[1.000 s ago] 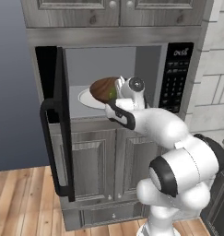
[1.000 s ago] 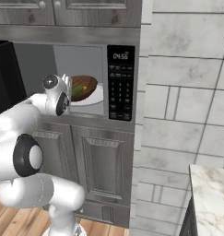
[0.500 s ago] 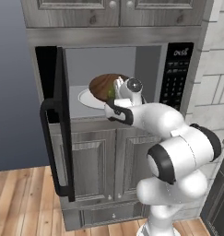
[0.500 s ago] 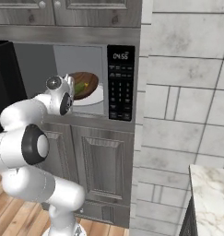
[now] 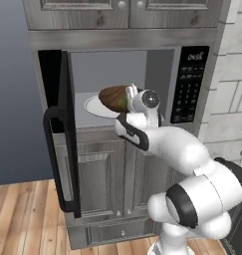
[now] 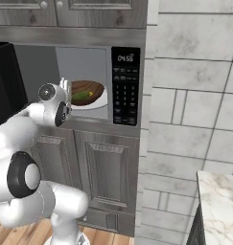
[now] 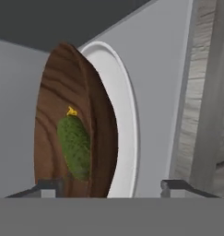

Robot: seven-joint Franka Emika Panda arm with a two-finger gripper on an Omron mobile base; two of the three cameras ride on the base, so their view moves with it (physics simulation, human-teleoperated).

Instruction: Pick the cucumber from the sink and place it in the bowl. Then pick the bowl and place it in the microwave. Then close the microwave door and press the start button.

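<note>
Grey cabinetry is framing the microwave, where released jaws of the gripper are flanking the bowl holding the cucumber

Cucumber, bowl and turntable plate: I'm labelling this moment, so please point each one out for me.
cucumber [image 7: 75, 146]: hand view, middle of its green body.
bowl [image 7: 51, 106]: hand view, bare wooden inside above the cucumber.
turntable plate [image 7: 125, 120]: hand view, white rim beside the bowl.

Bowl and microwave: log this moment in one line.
cucumber in bowl | bowl on turntable plate | microwave door open | gripper open
</note>
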